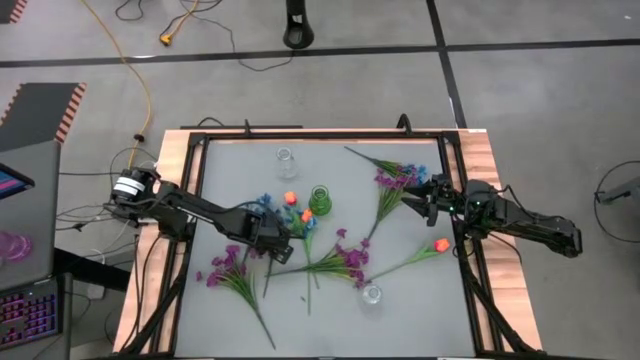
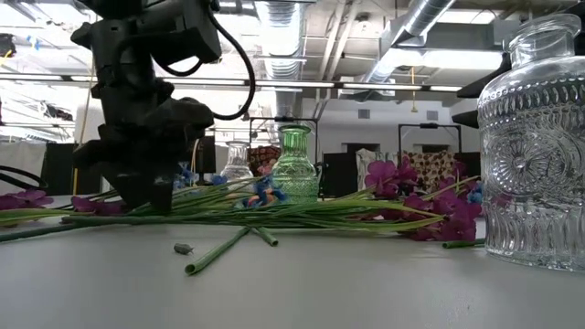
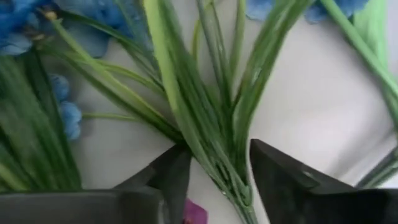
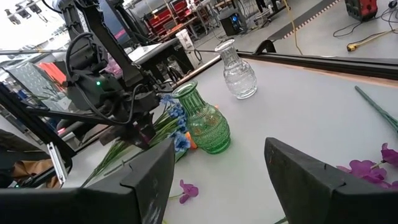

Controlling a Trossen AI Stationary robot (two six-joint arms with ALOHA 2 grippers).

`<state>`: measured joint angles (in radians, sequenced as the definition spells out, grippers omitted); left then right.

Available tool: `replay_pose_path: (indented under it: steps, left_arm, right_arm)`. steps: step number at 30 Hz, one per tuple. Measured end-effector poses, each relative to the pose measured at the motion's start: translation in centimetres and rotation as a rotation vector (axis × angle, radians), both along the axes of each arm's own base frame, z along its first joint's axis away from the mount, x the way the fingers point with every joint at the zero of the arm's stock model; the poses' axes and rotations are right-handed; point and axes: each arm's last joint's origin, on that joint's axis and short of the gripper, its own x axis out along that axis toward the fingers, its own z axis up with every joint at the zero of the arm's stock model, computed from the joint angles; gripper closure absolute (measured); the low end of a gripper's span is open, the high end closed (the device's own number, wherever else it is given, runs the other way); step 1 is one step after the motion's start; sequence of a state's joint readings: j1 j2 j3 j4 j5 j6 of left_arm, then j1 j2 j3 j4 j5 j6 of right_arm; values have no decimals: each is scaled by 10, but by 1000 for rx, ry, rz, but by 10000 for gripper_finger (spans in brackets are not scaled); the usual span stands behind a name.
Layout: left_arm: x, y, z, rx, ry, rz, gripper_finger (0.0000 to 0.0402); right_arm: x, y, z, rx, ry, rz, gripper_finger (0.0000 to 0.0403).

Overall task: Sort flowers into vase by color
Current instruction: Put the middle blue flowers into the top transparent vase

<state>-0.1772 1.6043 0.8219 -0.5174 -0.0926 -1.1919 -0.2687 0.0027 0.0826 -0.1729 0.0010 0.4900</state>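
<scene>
The left wrist view shows what no other view does — the left gripper (image 3: 217, 180) down among green stems and leaves (image 3: 205, 118) of a blue flower sprig (image 3: 25, 25), its jaws set either side of the bunched stalks with a gap still showing; whether they pinch the stalks I cannot tell. A purple petal (image 3: 196, 214) lies just under them.

From above, the left arm reaches in low to a spot just beside the green vase (image 1: 319, 200), the left gripper (image 1: 272, 232) over the blue flowers (image 1: 305, 228). An orange-red bud (image 1: 290, 198) lies next to the green vase, with another (image 1: 306, 215) close by. Purple-magenta sprigs lie spread on the table (image 1: 230, 170): one bunch (image 1: 228, 265) beyond the left gripper from the vase, one (image 1: 350, 262) near the closer clear vase (image 1: 372, 294), one (image 1: 395, 178) on the vase's other side towards the right arm. A further tulip bud (image 1: 441, 244) lies below the right gripper (image 1: 428, 196).

The low view shows the vases' insides — the near clear vase (image 2: 535, 146), the green vase (image 2: 294, 166) and the far clear vase (image 2: 238, 163) hold no stems; the flowers (image 2: 274, 208) lie flat, with cut stem pieces (image 2: 219, 251) in front.

The right arm waits at the table's edge, well apart from the green vase (image 4: 205, 124), its right gripper (image 4: 217, 180) with jaws wide apart, holding nothing.
</scene>
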Motion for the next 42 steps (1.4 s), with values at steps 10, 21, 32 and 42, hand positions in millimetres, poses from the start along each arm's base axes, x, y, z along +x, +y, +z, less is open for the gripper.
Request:
replay_pose_path:
  steps: [10, 21, 32, 42]
  left_arm:
    - [-1, 1, 0, 17, 6, -3, 367]
    - [-1, 0, 9, -1, -46, -24, 391]
    - [-16, 6, 63, 69, -283, -29, 391]
    - [-34, 12, 110, 183, -542, -31, 391]
  right_arm:
    - [0, 0, 0, 0, 0, 0, 127]
    - [0, 0, 0, 0, -1, 0, 127]
    - [0, 0, 0, 0, -1, 0, 127]
    - [0, 0, 0, 0, -2, -1, 127]
